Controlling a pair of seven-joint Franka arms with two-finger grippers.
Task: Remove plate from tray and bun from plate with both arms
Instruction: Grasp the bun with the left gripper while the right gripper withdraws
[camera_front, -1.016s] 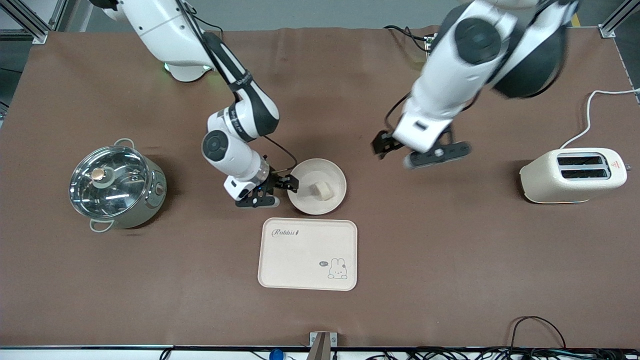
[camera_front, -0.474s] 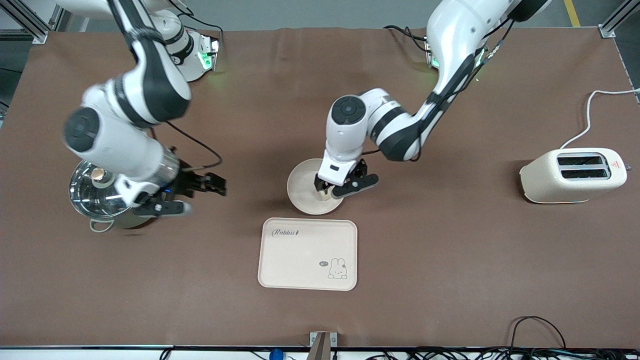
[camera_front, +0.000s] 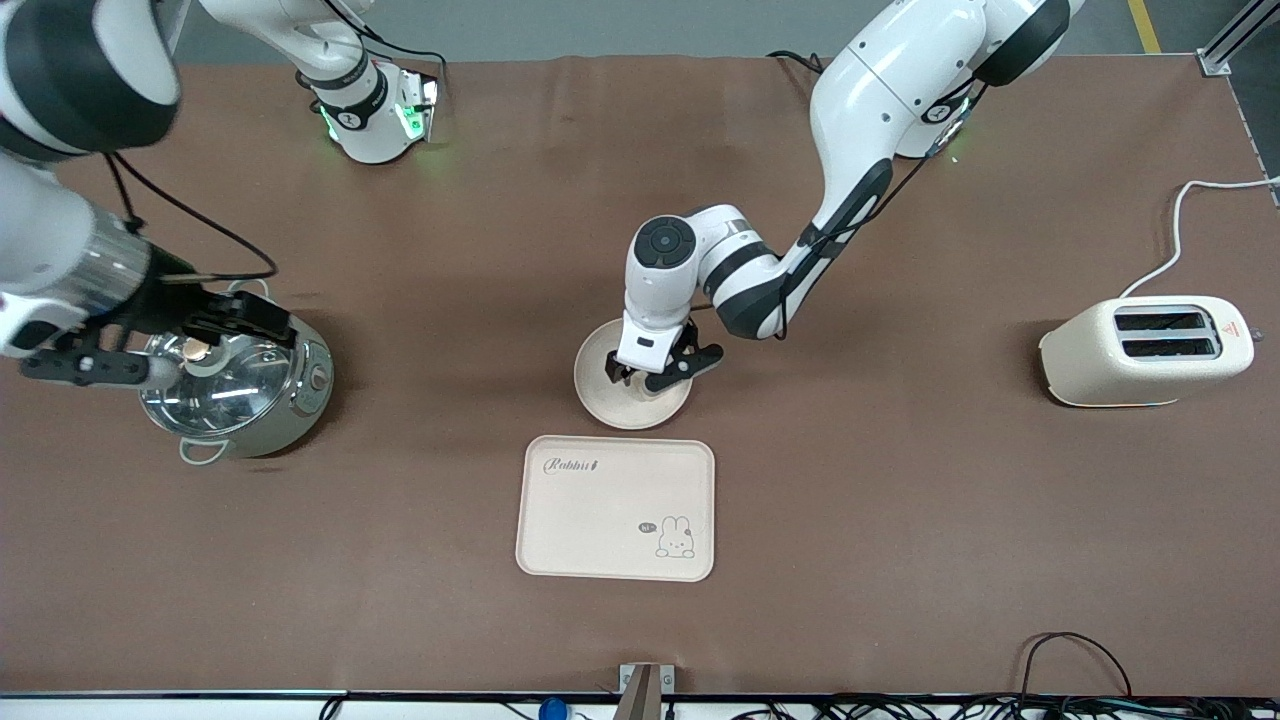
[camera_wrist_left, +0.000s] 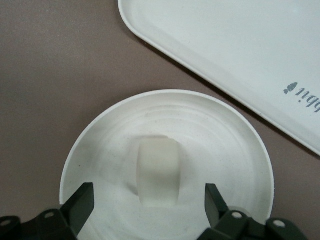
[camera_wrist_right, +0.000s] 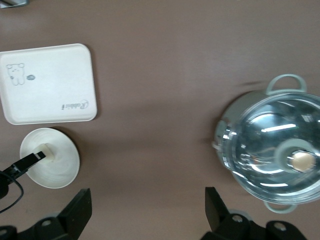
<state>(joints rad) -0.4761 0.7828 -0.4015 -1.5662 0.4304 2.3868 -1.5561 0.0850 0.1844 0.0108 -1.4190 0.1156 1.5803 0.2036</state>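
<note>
Left gripper (camera_wrist_left: 145, 207) spread astride bun (camera_wrist_left: 158, 171) in plate (camera_wrist_left: 240, 150) on brown table (camera_front: 900, 480); right gripper (camera_wrist_right: 145, 212) spread over pot (camera_front: 236, 375).

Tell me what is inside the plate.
The bun lies alone in the plate, between the open left gripper's fingers. The plate's part nearest the gripper is covered.

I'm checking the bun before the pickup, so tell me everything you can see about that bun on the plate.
The bun is a small, pale cream-white, oblong lump with a smooth matte surface and rounded top. It lies near the middle of the round plate, resting on the plate's floor. The left gripper is over it, open, with one of its fingers on each side of the bun and a gap to each; nothing grips the bun. In the front view the gripper hides most of it.
</note>
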